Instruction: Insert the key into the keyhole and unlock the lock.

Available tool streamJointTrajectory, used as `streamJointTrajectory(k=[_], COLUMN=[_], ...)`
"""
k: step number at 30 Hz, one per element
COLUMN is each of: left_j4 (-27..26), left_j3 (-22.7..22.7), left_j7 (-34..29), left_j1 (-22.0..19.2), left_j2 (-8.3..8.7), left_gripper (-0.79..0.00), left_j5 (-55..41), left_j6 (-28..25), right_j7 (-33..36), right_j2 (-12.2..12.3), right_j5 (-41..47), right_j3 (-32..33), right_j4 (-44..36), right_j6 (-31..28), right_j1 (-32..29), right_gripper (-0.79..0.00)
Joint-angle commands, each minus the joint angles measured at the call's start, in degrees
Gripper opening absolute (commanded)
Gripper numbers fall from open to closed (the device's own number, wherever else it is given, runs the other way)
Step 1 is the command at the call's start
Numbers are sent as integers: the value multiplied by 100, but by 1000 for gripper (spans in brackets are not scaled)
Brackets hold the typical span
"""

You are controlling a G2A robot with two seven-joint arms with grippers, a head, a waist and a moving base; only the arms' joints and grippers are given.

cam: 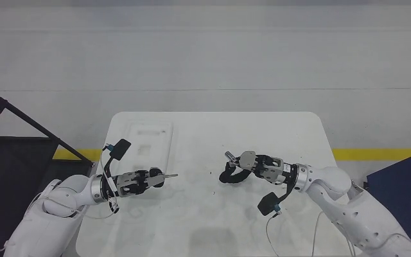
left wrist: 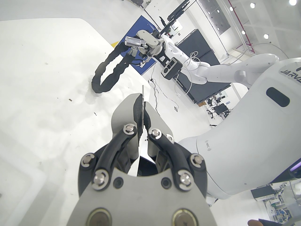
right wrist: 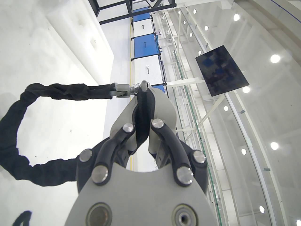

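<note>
My left gripper (cam: 156,177) (left wrist: 141,101) is shut on a thin metal key (left wrist: 142,105), whose blade (cam: 171,175) sticks out toward the table's middle. My right gripper (cam: 243,160) (right wrist: 144,92) is shut on the silver cylinder (cam: 229,155) (left wrist: 132,41) of a cable lock, held above the table. The lock's black fabric-covered loop (cam: 230,176) (left wrist: 107,70) (right wrist: 21,128) hangs down from it and stays clear of the tabletop. A gap of bare table separates the key tip from the lock cylinder.
A white foam tray (cam: 149,142) (right wrist: 77,36) lies at the back left of the white table (cam: 212,212). Small dark specks (left wrist: 69,100) dot the surface near the loop. Cables hang off the right arm.
</note>
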Motion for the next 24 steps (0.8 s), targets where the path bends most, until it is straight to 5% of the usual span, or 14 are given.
streamJointTrajectory(k=[1,14,24], left_j4=[0,0,0], left_j3=[0,0,0], left_j7=[0,0,0], left_j1=[0,0,0], left_j2=[0,0,0], left_gripper=[-785,-785,-785], left_j5=[0,0,0], left_j6=[0,0,0], right_j7=[0,17,199], right_j2=[0,0,57], right_j5=[0,-46,-3953], right_j3=[0,4,114], right_j4=[0,-12,-645], right_j6=[0,15,1922], right_j1=[0,4,115], right_gripper=[-785,-785,-785])
